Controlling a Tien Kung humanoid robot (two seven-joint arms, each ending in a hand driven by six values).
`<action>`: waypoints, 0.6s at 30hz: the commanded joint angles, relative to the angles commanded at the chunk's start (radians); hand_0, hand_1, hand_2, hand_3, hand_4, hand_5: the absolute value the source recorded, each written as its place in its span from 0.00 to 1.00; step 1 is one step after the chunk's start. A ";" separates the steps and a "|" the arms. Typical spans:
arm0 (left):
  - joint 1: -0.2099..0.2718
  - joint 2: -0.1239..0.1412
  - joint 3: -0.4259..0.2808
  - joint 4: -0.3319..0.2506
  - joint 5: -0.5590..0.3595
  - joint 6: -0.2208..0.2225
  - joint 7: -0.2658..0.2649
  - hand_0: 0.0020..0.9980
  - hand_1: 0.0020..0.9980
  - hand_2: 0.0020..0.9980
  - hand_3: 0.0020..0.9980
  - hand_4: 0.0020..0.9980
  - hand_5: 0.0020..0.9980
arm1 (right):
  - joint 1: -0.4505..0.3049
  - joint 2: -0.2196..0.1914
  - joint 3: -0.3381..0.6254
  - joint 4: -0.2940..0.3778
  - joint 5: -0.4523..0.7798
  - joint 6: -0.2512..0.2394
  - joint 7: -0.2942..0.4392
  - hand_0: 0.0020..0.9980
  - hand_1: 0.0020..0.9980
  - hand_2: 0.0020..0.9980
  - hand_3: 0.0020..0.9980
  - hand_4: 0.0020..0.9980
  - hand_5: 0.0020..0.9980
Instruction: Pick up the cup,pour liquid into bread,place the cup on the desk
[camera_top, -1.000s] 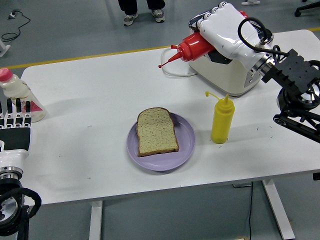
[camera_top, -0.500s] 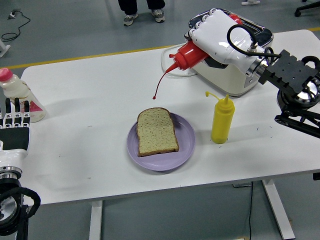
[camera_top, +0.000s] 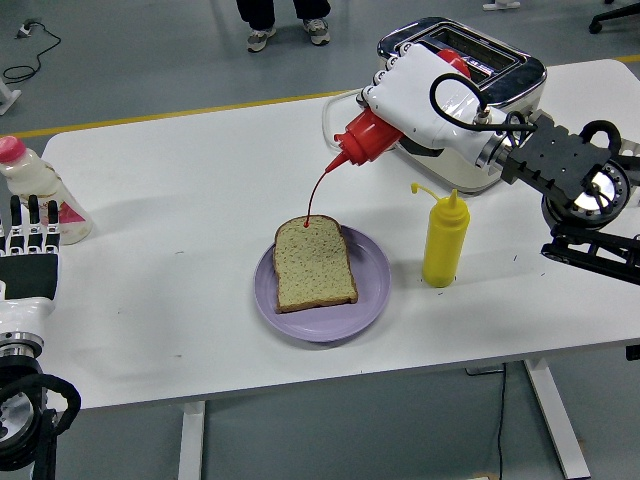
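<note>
Tilted red bottle (camera_top: 368, 137) above bread (camera_top: 313, 263)

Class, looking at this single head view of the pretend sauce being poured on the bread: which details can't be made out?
- Red squeeze bottle: body hidden by the right hand, head view.
- Toaster: front covered by that hand.
- Milk bottle: label too small, partly behind the left hand.

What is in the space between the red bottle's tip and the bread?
In the head view, a thin red cord standing in for sauce runs from the red squeeze bottle, held in the right hand, down to the brown bread slice.

Red bottle (camera_top: 365, 137) body behind fingers (camera_top: 392, 75)
</note>
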 joint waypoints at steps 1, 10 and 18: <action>0.000 0.000 0.000 0.000 0.000 0.000 0.000 0.86 0.87 0.94 0.84 0.67 1.00 | 0.002 0.002 -0.005 -0.002 0.000 0.001 -0.001 0.11 0.04 0.22 0.32 0.40 0.12; 0.002 0.000 -0.002 -0.001 0.000 0.000 0.000 0.86 0.87 0.94 0.84 0.67 1.00 | 0.002 -0.022 0.074 0.006 0.000 0.004 -0.008 0.11 0.03 0.22 0.32 0.40 0.12; 0.004 0.000 0.003 0.000 0.000 0.000 0.000 0.86 0.87 0.93 0.84 0.67 1.00 | 0.013 -0.020 0.064 0.018 0.000 0.010 -0.011 0.11 0.03 0.22 0.32 0.39 0.12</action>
